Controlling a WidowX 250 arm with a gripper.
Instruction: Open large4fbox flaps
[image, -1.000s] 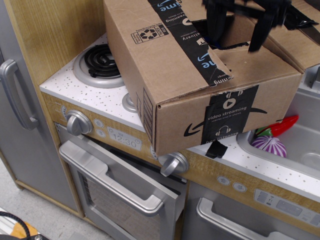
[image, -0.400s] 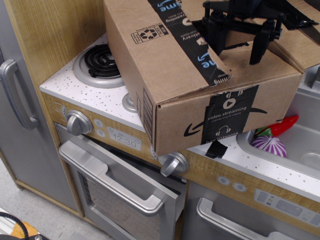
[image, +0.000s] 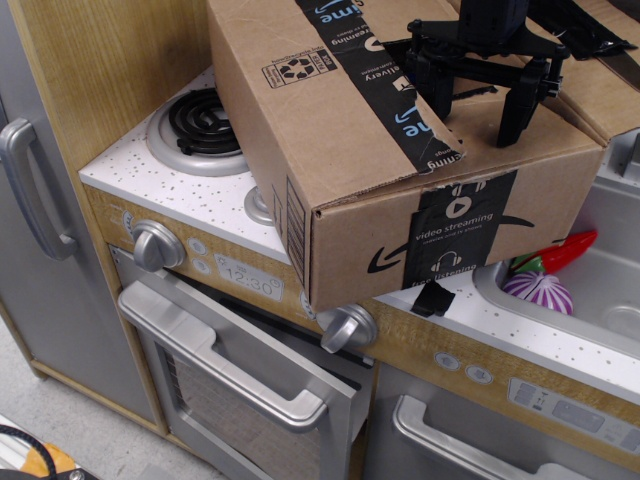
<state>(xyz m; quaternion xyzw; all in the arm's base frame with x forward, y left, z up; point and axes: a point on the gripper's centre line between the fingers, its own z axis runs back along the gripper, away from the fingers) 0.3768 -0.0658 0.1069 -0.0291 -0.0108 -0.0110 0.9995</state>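
Since a second ago the gripper has come down over the box top, and its black fingers, blurred before, now stand sharp and spread apart, clamping nothing.

Largest is the toy kitchen, its oven door below and its right side cut off by the frame. On its counter sits the large4fbox, covering most of the stovetop and overhanging the front edge; its far end is cut off at the top. One near flap lies flat, its black tape torn at the end. The right flap is partly hidden behind the gripper. Inside, nothing can be made out. The sink holds a purple-striped ball and a red piece, both mostly in view beside the box.
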